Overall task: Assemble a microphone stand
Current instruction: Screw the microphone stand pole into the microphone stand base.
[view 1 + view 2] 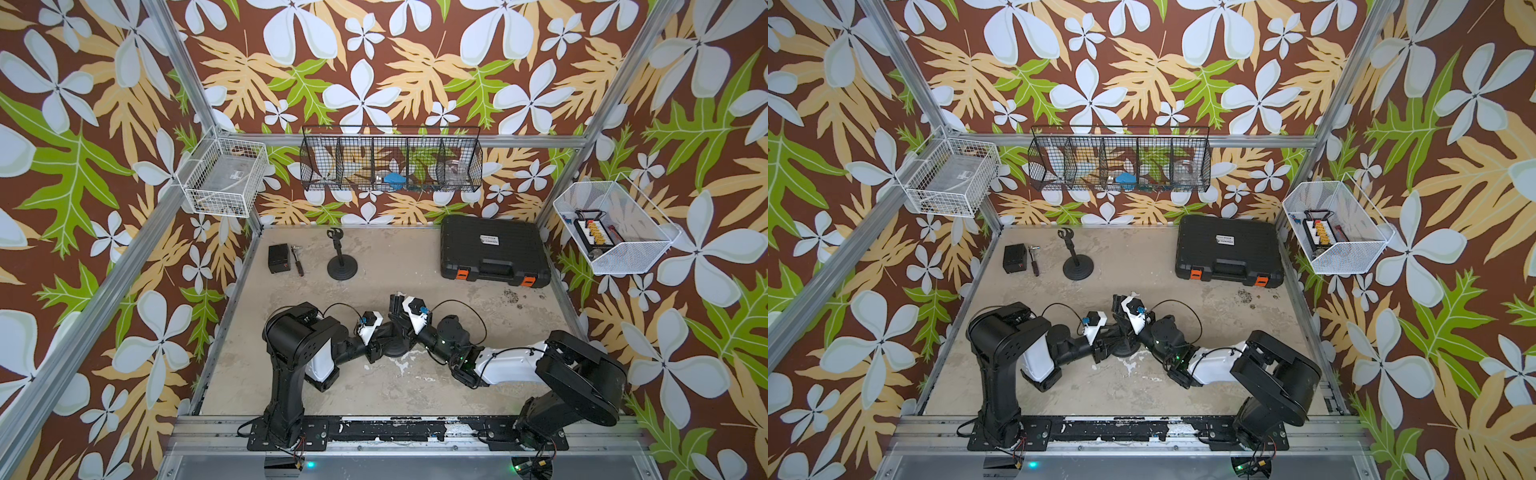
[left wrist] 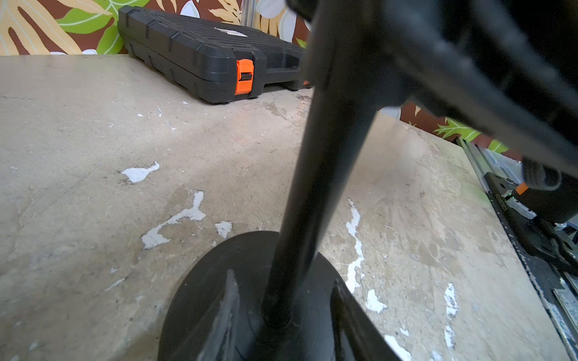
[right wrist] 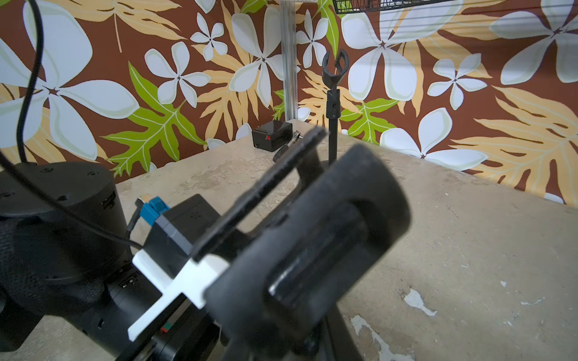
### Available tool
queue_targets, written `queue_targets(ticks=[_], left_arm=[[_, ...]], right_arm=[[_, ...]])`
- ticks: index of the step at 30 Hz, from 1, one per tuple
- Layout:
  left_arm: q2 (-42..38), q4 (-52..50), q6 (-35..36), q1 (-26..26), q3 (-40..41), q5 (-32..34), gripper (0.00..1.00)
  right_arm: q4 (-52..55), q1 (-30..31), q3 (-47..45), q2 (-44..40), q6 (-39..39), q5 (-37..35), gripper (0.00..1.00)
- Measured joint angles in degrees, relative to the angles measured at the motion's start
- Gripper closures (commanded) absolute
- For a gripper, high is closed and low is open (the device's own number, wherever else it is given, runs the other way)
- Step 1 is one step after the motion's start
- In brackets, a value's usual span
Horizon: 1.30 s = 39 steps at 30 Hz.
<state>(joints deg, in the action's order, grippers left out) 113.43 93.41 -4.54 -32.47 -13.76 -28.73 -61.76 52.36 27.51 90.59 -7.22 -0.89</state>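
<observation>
Two pincers: right pincer [image 1: 397, 305] clamps black U-shaped microphone clip [image 3: 312, 250]; left pincer [image 2: 283, 300] half-wide astride thin black pole [image 2: 319, 187]. Best grip pole before twisting clip.

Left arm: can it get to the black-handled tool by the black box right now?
Probably yes. The left hand straddles the pole mid-table, jaws apart, so it looks free to leave. Bare table lies between it and the black-handled tool; the other stand is beside that line, not across it.

Brown floral wallpaper walls [image 1: 374, 62]; aluminium frame posts [image 1: 183, 62]; scuffed beige tabletop [image 1: 415, 257]; wall-hung wire baskets [image 1: 324, 166].
</observation>
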Motion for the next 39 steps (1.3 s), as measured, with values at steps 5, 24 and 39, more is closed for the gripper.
queue_targets(ticks=[5, 24, 39], left_arm=[[-0.07, 0.07, -0.28, 0.0, -1.01, 0.22, 0.57], [1.68, 1.46, 1.66, 0.04, -1.73, -0.85, 0.82], [3.43, 1.64, 3.02, 0.09, -1.16, -1.11, 0.84]], right_arm=[[-1.46, 0.09, -0.46, 0.39, 0.63, 1.05, 0.9], [10.8, -2.19, -0.52, -5.73, 4.72, 7.78, 0.39], [25.99, -12.7, 10.62, -2.97, 15.06, 35.54, 0.5]])
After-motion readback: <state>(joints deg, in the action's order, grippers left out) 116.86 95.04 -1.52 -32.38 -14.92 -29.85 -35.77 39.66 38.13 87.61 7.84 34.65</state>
